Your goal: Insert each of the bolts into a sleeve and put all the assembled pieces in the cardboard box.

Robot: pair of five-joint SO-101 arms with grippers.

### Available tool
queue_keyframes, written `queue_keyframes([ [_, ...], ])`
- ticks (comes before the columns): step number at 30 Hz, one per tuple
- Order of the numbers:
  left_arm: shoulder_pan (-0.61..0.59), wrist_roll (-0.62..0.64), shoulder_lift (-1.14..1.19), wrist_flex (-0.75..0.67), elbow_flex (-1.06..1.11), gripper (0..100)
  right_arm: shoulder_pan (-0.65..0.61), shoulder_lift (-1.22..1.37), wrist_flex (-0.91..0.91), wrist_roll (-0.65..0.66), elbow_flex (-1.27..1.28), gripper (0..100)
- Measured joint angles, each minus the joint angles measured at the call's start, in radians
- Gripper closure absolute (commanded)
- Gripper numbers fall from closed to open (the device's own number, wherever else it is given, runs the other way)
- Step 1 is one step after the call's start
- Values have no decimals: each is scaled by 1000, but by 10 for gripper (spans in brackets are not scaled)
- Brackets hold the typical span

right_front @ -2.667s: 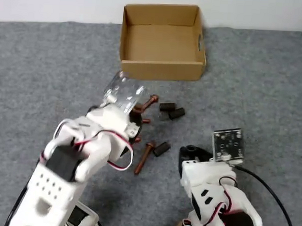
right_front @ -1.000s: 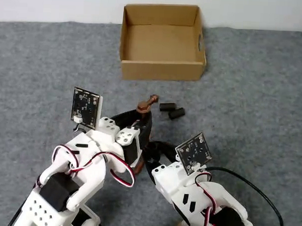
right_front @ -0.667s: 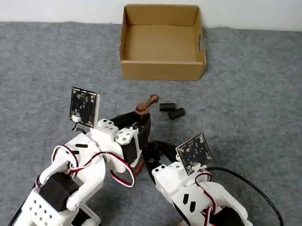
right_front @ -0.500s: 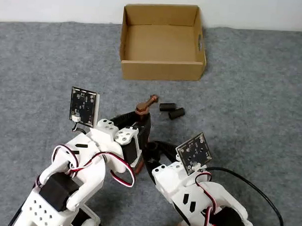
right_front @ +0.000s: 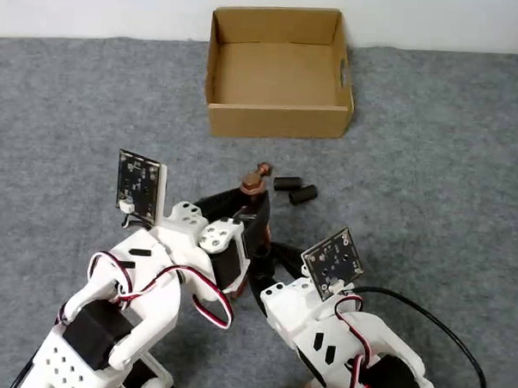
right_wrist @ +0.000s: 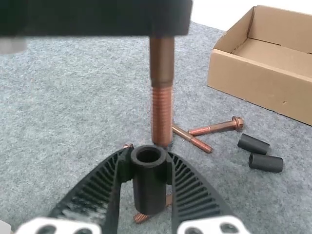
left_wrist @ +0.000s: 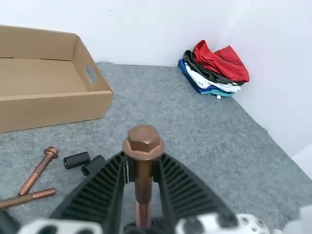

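My left gripper (left_wrist: 143, 160) is shut on a copper bolt (left_wrist: 143, 142), holding it upright with the hex head up; the high view shows this bolt (right_front: 256, 178) just in front of the cardboard box (right_front: 278, 119). My right gripper (right_wrist: 148, 158) is shut on a black sleeve (right_wrist: 149, 181), bore facing up. The held bolt (right_wrist: 161, 105) hangs directly above the sleeve, its threaded tip at the sleeve's rim. Two loose sleeves (right_front: 286, 184) (right_front: 304, 194) lie right of the held bolt. At least three loose bolts (right_wrist: 217, 127) (right_wrist: 192, 139) lie on the carpet behind the sleeve.
The open cardboard box (left_wrist: 46, 100) stands at the far middle of the grey carpet with nothing inside. A pile of folded clothes (left_wrist: 214, 68) lies by the wall. Both arms (right_front: 134, 300) (right_front: 347, 344) crowd the near middle; carpet left and right is bare.
The left gripper lifted its bolt a little higher and the right arm swung in under it with a sleeve. Over the last second the bolt stood more upright and shifted slightly right.
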Motion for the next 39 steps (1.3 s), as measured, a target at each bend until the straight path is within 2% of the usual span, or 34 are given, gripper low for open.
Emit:
queue_keyframes([
  [4,5,0,0,40,0,995,0,0,0,0,0,990],
  [29,-29,0,-2,54,40,995,-3,0,0,0,2,990],
  [33,-20,2,-3,110,38,995,-5,0,0,0,2,990],
  [39,64,2,-2,273,41,995,-6,0,0,2,2,990],
])
